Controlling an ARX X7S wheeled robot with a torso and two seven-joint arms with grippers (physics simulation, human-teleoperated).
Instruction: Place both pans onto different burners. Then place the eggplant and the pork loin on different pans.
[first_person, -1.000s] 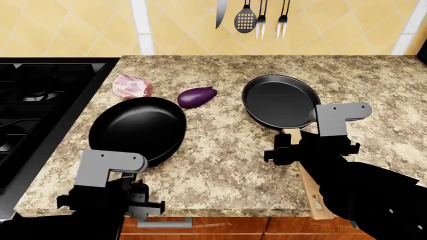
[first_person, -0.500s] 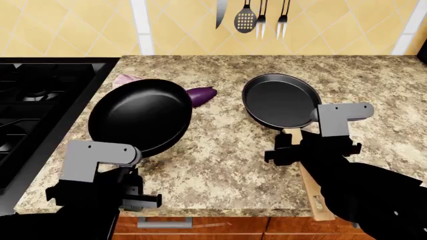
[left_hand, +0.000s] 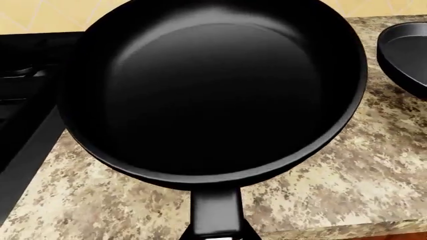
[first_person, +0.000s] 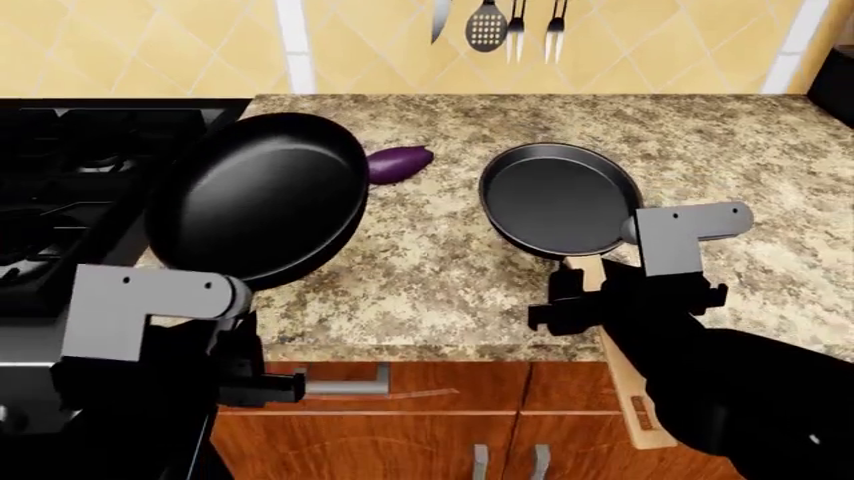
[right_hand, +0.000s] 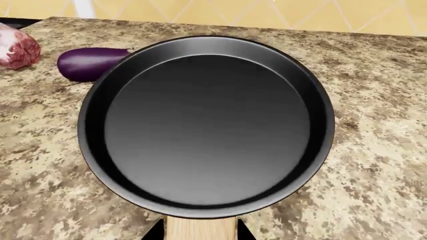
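Pans first: deeper pan (first_person: 260, 195) is airborne at left of frame, left gripper (first_person: 260, 385) clamped on its handle, no burner reached. Right gripper (first_person: 627, 300) straddles the shallower pan (first_person: 561, 200)'s wooden handle, holding it up; eggplant (first_person: 398, 163) waits on the counter (first_person: 441, 280)

Black pans (first_person: 260, 195), purple eggplant (first_person: 398, 163), pink marbled pork loin (right_hand: 18, 47), speckled tan-brown countertop (first_person: 747, 160).

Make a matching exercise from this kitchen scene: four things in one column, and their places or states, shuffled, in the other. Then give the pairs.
Things:
1. deep pan
2. shallow pan
3. eggplant
4. pork loin

Places or states:
A. lying on the counter between the two pans
B. lifted and tilted, held by its black handle
C. held above the counter, wooden handle toward the right arm
D. hidden in the head view, visible only in the right wrist view

Pairs: 1-B, 2-C, 3-A, 4-D
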